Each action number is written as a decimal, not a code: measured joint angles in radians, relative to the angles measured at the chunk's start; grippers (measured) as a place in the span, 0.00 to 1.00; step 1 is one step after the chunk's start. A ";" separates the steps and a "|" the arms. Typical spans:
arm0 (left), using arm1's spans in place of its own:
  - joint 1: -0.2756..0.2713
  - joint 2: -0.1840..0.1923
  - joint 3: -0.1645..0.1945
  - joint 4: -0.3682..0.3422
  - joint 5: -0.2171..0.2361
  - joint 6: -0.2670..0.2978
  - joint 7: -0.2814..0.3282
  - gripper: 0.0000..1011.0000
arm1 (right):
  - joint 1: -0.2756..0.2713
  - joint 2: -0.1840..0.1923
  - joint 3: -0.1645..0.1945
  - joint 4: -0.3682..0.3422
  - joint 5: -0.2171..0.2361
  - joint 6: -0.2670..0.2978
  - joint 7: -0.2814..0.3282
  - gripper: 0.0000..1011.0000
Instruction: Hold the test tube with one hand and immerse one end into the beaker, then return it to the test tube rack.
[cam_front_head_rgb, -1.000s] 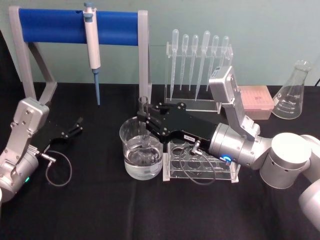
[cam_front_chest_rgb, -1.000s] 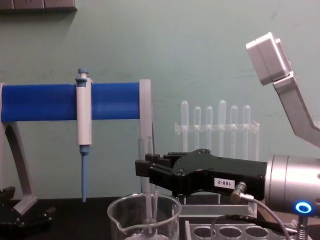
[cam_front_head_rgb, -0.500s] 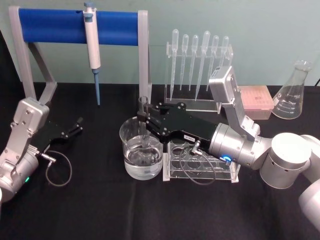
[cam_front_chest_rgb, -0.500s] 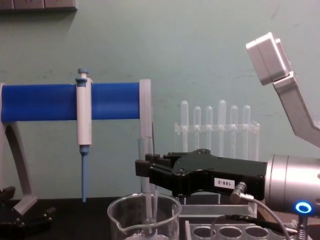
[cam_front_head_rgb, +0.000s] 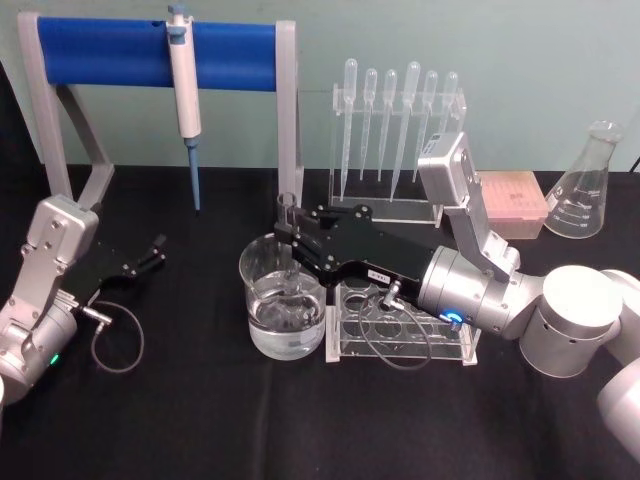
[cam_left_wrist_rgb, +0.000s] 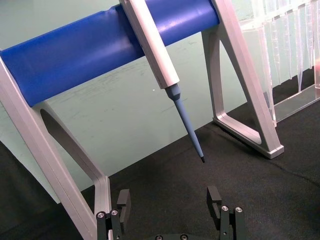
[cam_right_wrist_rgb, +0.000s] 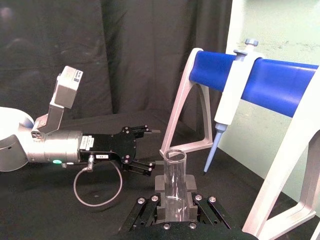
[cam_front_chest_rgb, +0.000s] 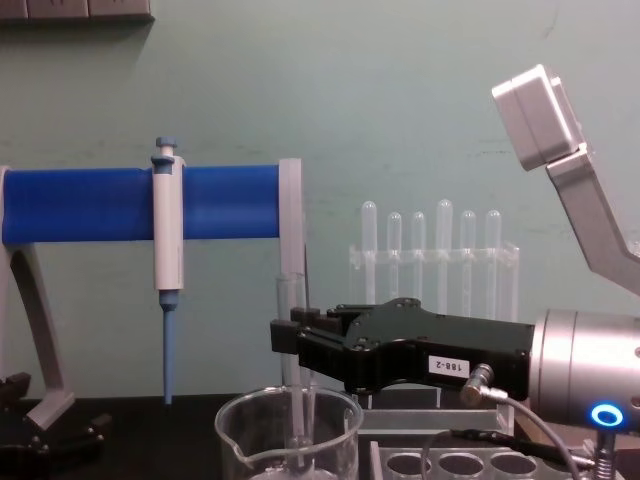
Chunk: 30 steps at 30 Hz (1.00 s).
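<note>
Your right end effector (cam_front_head_rgb: 290, 238) is clamped on the upright test tube (cam_front_head_rgb: 287, 206). The tube's lower end sits inside the beaker (cam_front_head_rgb: 262, 325), at the test tube rack's (cam_front_head_rgb: 460, 345) 9 o'clock. Your left end effector (cam_front_head_rgb: 152, 252) is parked, fingers spread, at the beaker's 9 o'clock.

Black table (cam_front_head_rgb: 200, 420) — beaker (cam_front_head_rgb: 283, 322), tube rack (cam_front_head_rgb: 346, 312), flask (cam_front_head_rgb: 585, 185)
</note>
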 joint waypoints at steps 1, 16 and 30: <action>0.000 0.000 0.000 0.000 0.000 0.000 0.000 0.99 | 0.000 0.000 0.000 0.000 0.000 0.000 0.000 0.23; 0.000 0.000 0.000 0.000 0.000 0.000 0.000 0.99 | 0.000 0.000 0.000 0.000 0.000 0.000 0.000 0.23; 0.000 0.000 0.000 0.000 0.000 0.000 0.000 0.99 | 0.000 0.000 0.000 0.000 0.000 0.000 0.000 0.23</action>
